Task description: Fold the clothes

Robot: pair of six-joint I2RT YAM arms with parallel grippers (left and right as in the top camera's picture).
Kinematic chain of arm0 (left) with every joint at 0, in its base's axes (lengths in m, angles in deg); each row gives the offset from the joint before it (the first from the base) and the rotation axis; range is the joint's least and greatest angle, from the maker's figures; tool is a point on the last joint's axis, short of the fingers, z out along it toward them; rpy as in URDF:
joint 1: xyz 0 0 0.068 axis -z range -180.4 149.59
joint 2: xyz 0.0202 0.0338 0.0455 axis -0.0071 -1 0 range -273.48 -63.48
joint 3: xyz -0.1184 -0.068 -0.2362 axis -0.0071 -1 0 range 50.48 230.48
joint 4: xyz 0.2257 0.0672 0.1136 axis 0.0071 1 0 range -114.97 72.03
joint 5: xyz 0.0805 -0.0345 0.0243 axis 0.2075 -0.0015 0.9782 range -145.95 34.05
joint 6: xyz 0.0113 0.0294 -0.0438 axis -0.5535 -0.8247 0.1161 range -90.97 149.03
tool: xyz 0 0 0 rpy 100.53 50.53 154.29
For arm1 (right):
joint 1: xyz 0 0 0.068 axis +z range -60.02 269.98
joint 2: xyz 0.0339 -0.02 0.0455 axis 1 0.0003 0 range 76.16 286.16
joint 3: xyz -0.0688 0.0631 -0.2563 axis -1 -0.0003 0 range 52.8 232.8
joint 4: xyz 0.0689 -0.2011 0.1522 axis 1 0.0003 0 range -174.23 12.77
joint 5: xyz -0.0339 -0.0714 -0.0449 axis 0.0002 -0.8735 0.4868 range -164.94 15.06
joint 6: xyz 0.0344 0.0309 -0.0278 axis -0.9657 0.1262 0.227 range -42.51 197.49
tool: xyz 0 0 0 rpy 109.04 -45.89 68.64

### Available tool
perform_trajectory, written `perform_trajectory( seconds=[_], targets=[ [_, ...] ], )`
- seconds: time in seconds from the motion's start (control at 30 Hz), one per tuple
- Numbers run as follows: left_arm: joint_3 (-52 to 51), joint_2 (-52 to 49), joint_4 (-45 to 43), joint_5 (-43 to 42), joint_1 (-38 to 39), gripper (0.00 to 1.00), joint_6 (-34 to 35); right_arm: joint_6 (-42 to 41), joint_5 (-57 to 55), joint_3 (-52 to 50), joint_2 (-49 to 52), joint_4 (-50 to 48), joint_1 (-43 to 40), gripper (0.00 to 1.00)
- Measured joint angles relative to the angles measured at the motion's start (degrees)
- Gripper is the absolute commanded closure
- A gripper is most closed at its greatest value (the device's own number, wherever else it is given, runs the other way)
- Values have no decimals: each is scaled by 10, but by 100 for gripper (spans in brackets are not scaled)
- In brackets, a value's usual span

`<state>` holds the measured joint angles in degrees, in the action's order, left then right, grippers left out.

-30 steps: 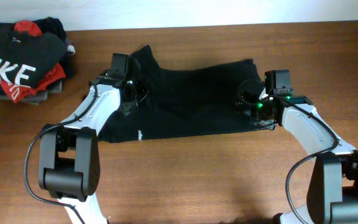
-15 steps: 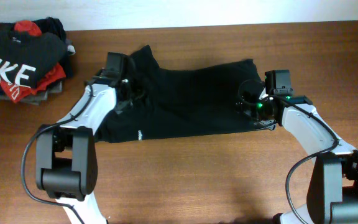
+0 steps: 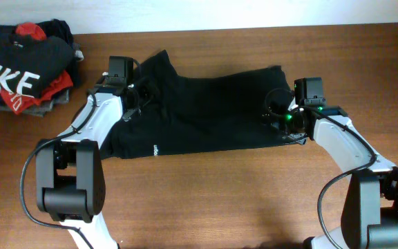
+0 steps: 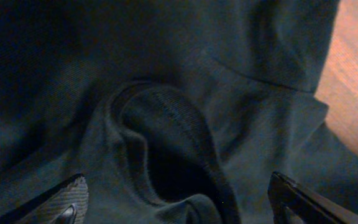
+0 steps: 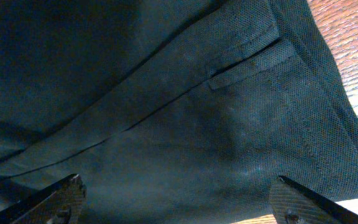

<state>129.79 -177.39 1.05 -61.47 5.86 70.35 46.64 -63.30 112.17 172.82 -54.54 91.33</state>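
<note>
Left pincer (image 3: pixel 135 99) leftward, at T-shirt (image 3: pixel 213 114) edge

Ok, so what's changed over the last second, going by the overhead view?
The left end effector has slid leftward across the black T-shirt, toward its left end, jaws open and gripping nothing. The right end effector stayed put, open over the shirt's right end. The T-shirt and the pile of folded clothes have not visibly shifted.
</note>
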Motion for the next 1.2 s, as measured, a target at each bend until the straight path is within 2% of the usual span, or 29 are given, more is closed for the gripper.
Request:
perform_trajectory(
  seconds=[0.2,0.23,0.33,0.77,1.2],
  targets=[
    [0,0,-17,0,0,11,0,0,0,0,0,0,0,1],
    [0,0,-19,0,0,16,0,0,0,0,0,0,0,1],
    [0,-5,-23,0,0,23,-2,0,0,0,0,0,0,1],
    [1,-36,-82,-2,0,66,-3,0,0,0,0,0,0,1],
    [2,-38,-147,-5,0,67,-5,0,0,0,0,-2,0,1]
  ],
)
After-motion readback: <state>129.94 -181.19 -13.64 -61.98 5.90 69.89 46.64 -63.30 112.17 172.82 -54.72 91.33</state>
